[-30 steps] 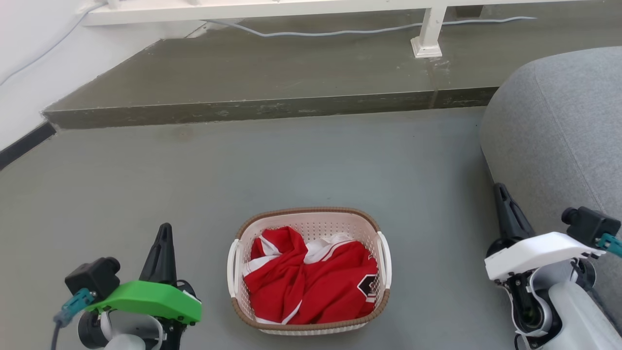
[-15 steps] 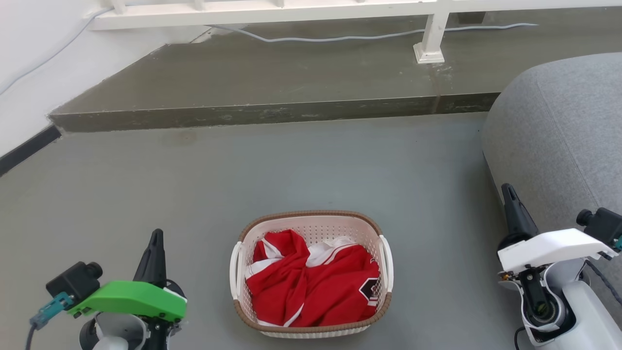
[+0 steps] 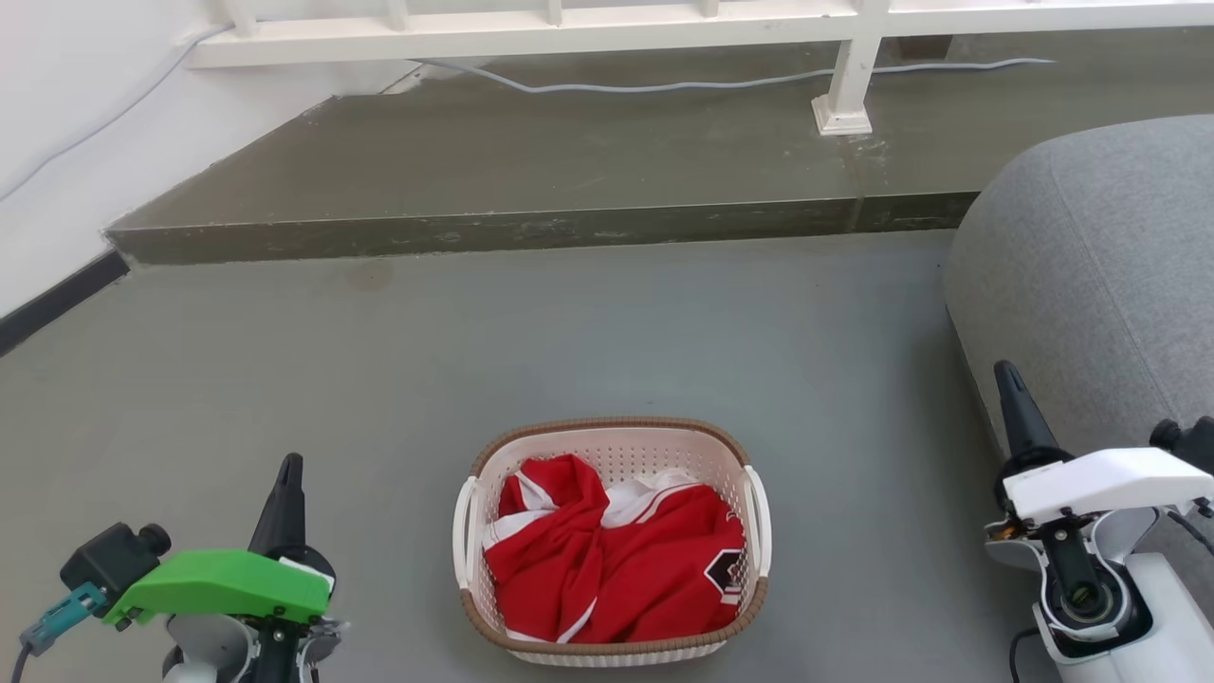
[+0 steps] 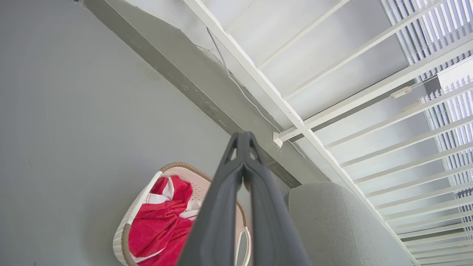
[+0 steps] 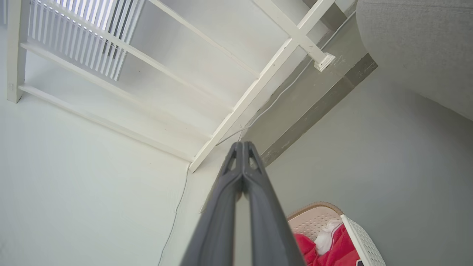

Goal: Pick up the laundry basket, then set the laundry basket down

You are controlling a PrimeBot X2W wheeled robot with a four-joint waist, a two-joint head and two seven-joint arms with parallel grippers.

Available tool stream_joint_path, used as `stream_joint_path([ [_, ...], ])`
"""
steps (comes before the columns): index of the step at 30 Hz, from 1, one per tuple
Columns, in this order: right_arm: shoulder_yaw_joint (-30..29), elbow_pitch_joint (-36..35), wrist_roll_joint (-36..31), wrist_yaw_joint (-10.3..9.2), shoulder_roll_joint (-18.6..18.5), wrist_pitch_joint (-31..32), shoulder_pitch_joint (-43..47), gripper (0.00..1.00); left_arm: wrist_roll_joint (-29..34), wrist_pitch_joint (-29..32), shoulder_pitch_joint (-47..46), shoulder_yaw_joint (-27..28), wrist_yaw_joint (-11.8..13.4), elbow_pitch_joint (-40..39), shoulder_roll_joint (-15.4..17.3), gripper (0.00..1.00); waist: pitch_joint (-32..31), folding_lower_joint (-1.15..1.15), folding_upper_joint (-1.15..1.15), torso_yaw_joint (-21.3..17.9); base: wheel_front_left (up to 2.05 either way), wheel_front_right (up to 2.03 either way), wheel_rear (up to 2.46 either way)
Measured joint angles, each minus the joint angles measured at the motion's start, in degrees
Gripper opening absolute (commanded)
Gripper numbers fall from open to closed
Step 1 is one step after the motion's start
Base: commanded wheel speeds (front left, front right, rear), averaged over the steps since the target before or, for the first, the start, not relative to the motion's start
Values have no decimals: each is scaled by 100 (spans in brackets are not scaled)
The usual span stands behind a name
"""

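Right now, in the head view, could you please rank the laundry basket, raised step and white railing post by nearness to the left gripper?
1. laundry basket, just right of the left gripper.
2. raised step, ahead across the floor.
3. white railing post, far right, on the step.

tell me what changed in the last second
The head camera shifted, moving the whole picture down. Against the floor, the left pincer drew outward left, the right pincer slightly outward right. Nothing was gripped. The laundry basket stayed put; both pincers are shut.
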Motion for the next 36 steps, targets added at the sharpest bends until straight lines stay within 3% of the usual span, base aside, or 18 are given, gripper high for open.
stream_joint_path([
  [36,-795,220,2490,459,309,611,-1,0,-2535,598,-6,594,-457,308,-10,0,-200,0,0,106,0,0,0],
])
